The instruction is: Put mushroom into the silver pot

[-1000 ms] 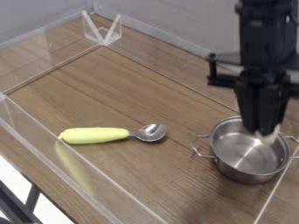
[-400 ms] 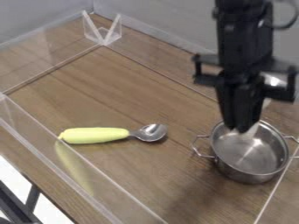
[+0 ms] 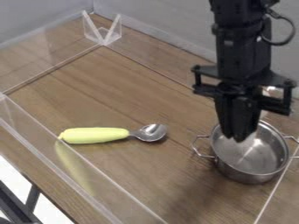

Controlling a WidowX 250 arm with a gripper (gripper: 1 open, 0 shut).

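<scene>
Gripper (image 3: 240, 133) closed, tips over silver pot (image 3: 250, 153) rim at its 11 o'clock. Mushroom hidden, can't confirm I'm holding it. Placement step; next I centre, then release.

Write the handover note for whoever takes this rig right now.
Gripper: shut, pointing down over the pot's far-left rim; whether it holds the mushroom cannot be seen.
Pot: upright at the table's right side; the part of its inside in view shows no mushroom.
Mushroom: not visible anywhere.
Spoon: lying left of the pot, apart from it.
Done: arm brought to the pot.
Left: confirm the mushroom is in the gripper, release it into the pot.
</scene>
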